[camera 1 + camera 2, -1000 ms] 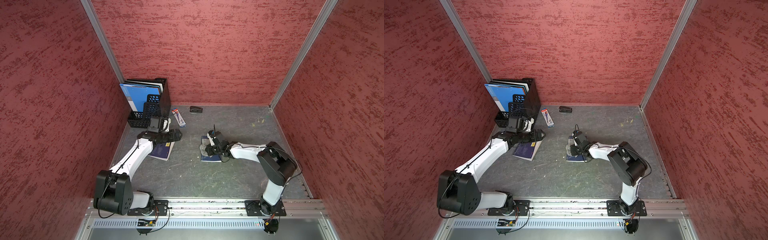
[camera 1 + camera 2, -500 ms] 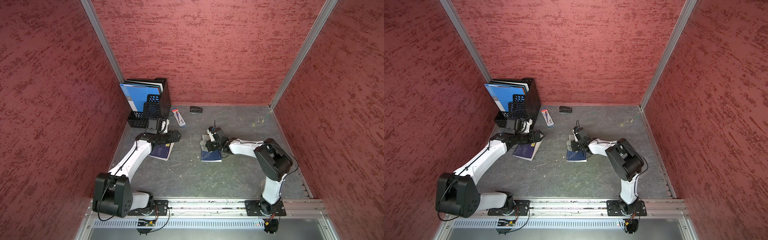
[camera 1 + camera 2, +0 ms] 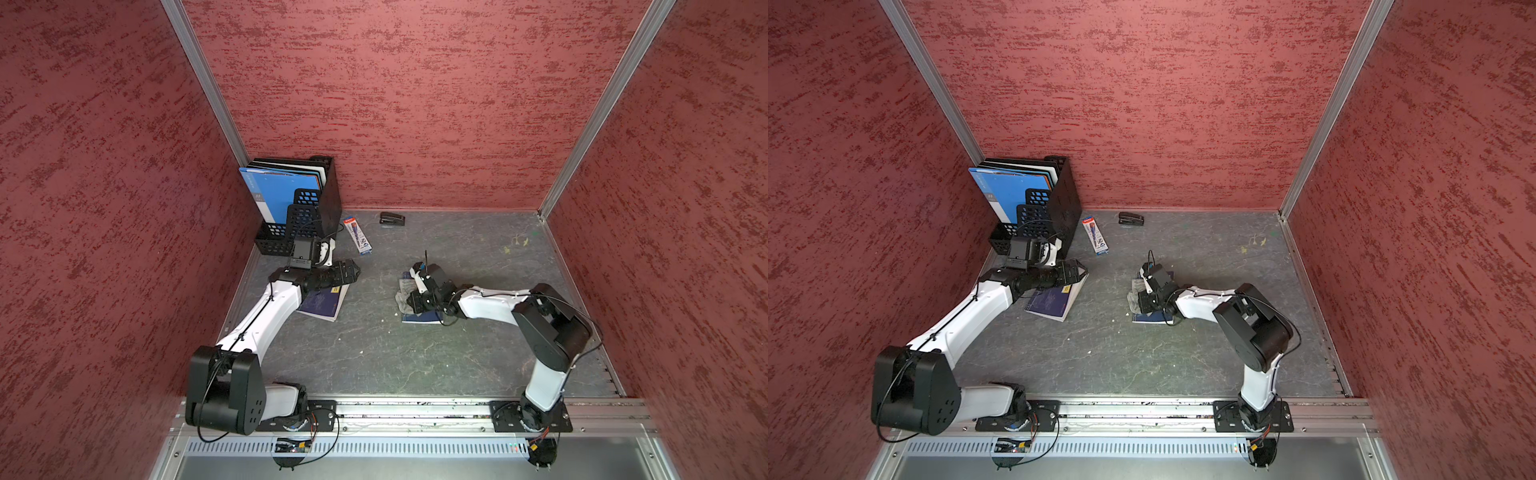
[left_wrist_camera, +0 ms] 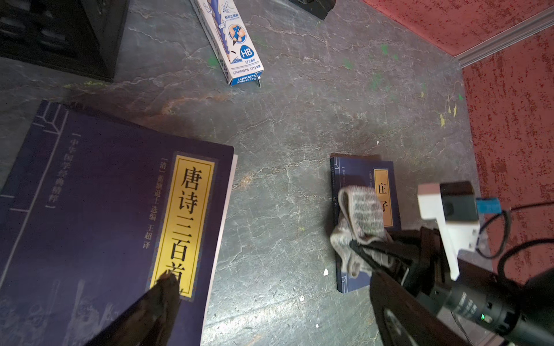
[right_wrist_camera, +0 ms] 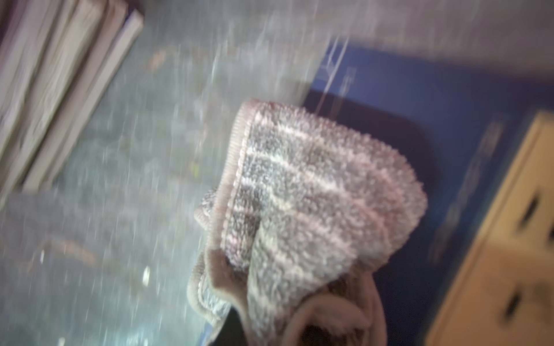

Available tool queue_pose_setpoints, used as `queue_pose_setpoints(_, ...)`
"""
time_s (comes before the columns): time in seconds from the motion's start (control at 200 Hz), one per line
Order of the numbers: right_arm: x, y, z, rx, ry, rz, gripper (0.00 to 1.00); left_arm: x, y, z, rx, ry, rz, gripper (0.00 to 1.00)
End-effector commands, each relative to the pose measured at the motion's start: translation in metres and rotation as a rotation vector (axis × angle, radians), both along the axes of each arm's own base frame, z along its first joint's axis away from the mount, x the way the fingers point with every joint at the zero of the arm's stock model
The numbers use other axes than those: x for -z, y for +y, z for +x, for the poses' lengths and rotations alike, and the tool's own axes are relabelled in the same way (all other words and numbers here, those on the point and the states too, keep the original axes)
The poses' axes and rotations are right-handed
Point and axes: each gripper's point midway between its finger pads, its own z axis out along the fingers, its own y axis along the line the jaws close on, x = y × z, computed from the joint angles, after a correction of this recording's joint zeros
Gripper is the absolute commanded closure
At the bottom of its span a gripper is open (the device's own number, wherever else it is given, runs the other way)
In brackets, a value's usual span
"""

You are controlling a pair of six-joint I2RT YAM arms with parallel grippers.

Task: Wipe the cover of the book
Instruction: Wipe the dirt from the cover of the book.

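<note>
The book [image 3: 419, 319] [image 3: 1152, 318] is a small dark blue one with a yellow title label, lying flat at mid-table. A grey looped cloth [image 3: 404, 296] [image 4: 364, 215] [image 5: 314, 194] lies bunched on its cover [image 4: 359, 173] [image 5: 419, 90]. My right gripper [image 3: 412, 302] [image 3: 1142, 302] is shut on the cloth and holds it low against the book. My left gripper [image 3: 353, 272] [image 4: 269, 275] is open over the corner of a larger dark blue book [image 3: 322, 303] [image 4: 90, 209]. One of its fingertips [image 4: 168, 280] is over that book's yellow label.
A black file rack [image 3: 305, 199] with blue folders stands in the back left corner. A pencil box [image 3: 358, 235] [image 4: 236, 45] and a black stapler [image 3: 392, 219] lie near the back wall. Red walls close in three sides.
My right gripper has shifted the cloth a little across the small book, and its wrist view is blurred by motion. The left arm has barely moved.
</note>
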Motion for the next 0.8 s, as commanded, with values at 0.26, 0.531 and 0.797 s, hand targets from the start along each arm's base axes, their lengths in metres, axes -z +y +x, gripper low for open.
queue_pose_setpoints(0.26, 0.032, -0.018, 0.015, 0.000, 0.078, -0.114, 0.83, -0.011, 0.005, -0.005, -0.016, -0.036, -0.013, 0.00)
queue_pose_setpoints(0.531, 0.044, -0.014, -0.085, -0.085, 0.184, -0.108, 0.83, -0.010, 0.007, -0.001, -0.019, -0.034, -0.019, 0.00)
queue_pose_setpoints(0.797, 0.045, -0.011, -0.091, -0.085, 0.172, -0.084, 0.83, -0.010, 0.005, 0.001, -0.017, -0.026, -0.028, 0.00)
